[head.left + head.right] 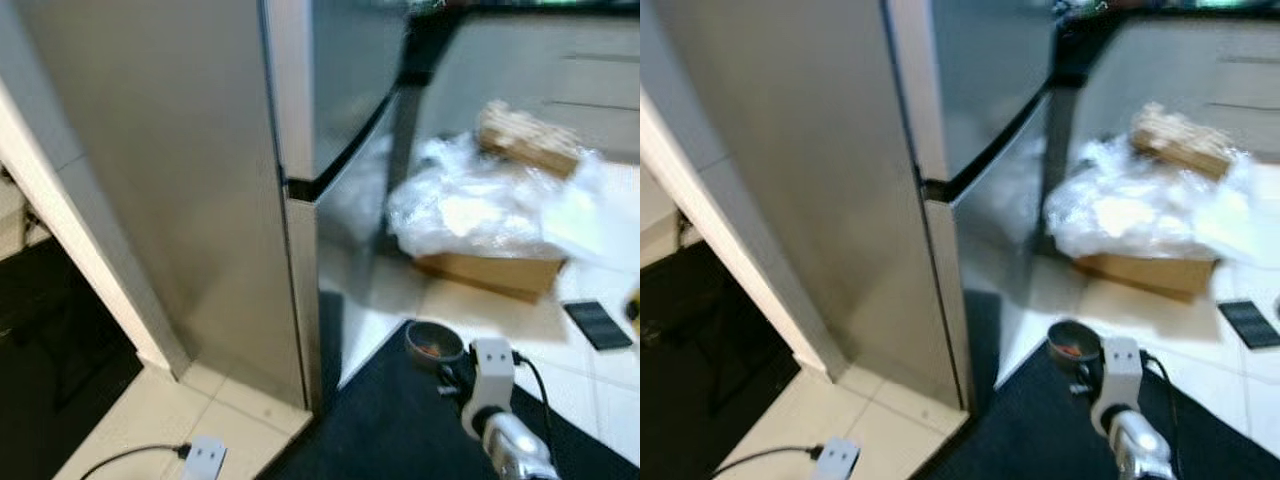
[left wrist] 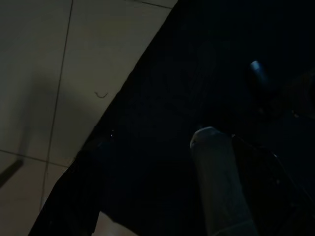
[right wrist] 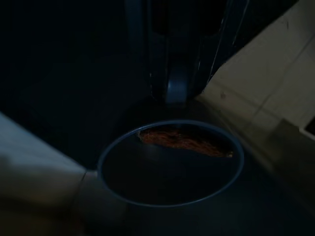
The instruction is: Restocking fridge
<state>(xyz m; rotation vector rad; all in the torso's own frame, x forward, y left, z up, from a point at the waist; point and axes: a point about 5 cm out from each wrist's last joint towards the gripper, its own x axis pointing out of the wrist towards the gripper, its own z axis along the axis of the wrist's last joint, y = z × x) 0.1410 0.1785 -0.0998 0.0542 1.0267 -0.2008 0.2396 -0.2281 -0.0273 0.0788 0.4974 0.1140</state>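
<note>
Right gripper (image 3: 179,91) jaws clamped on near rim of small bowl (image 1: 434,342), low over dark mat (image 1: 400,430), right of closed fridge (image 1: 200,180). Left gripper: can't tell. Bowl prob. light, stiff, slick; rim pinch ok, keep level w/ food inside.

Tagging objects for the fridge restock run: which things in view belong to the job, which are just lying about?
Job:
fridge, doors shut
dark bowl with reddish food, at the right gripper

Lying about:
cardboard box under clear plastic wrap
black mat
dark flat thing on the floor
</note>
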